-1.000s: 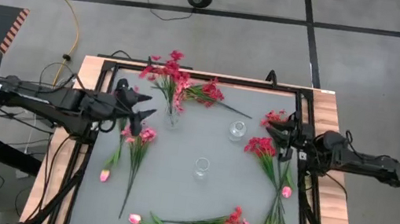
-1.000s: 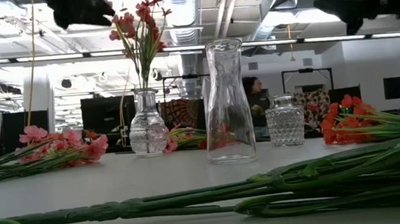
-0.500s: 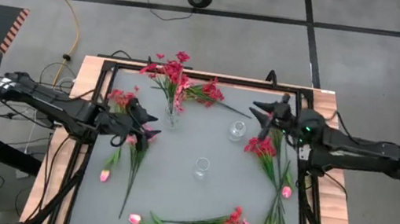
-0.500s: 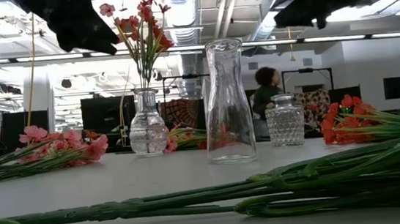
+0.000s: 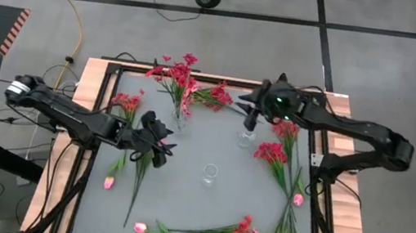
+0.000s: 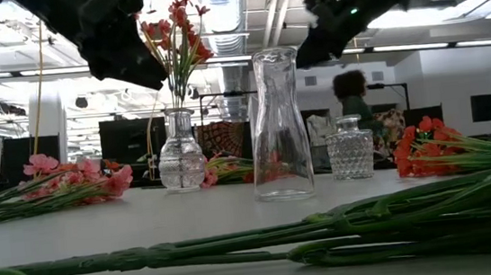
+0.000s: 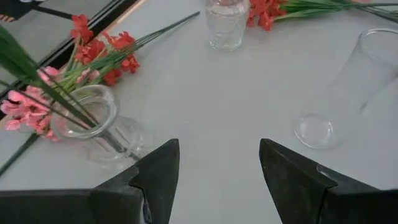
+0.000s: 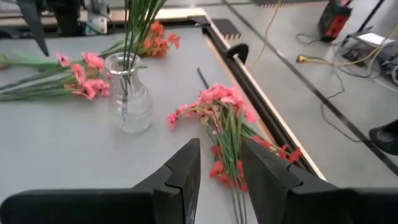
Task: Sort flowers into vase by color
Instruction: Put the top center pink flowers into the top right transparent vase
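The grey desk carried loose red and pink artificial flowers along its edges, with one red spray standing in the round clear glass vase. The left gripper hovered beside that vase, fingers spread and empty. The right gripper hung above the small faceted glass vase, fingers narrowly parted, holding nothing.

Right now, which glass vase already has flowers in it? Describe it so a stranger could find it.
Start at the grey table and go to its far edge. The round-bellied vase, left of the tall carafe in the low view, is the only one holding red flower stems.
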